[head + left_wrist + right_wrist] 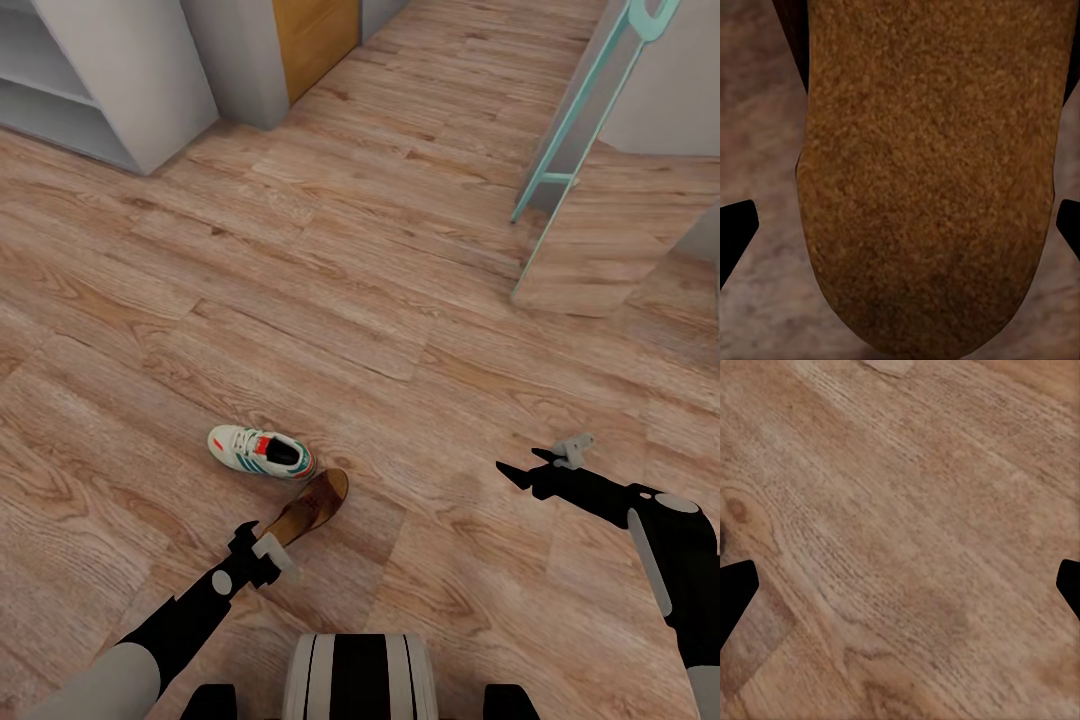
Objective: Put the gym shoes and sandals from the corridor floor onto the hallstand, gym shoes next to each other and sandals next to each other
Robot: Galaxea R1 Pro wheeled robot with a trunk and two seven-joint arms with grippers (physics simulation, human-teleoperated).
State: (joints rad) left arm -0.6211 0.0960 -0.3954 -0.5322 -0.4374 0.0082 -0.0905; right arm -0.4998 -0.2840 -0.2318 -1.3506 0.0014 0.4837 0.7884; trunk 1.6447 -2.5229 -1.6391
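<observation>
One cream-white gym shoe (262, 453) with green stripes lies on the corridor floor (380, 280). A brown sandal (312, 506) lies beside it, almost touching its near side. My left gripper (262, 550) hovers over the sandal's near end. In the left wrist view the tan footbed of the sandal (926, 150) sits between the spread fingertips (736, 229) of my left gripper (900, 232), which is open. My right gripper (515, 472) hangs open over bare floor to the right, and the right wrist view has wood planks (907, 510) between its tips. The grey hallstand (150, 110) stands at the far left.
An orange-wood door (315, 40) is at the back beside grey walls. A teal-framed panel (565, 150) leans at the right rear. My own base (360, 675) is at the near edge. Open floor stretches between the shoes and the hallstand.
</observation>
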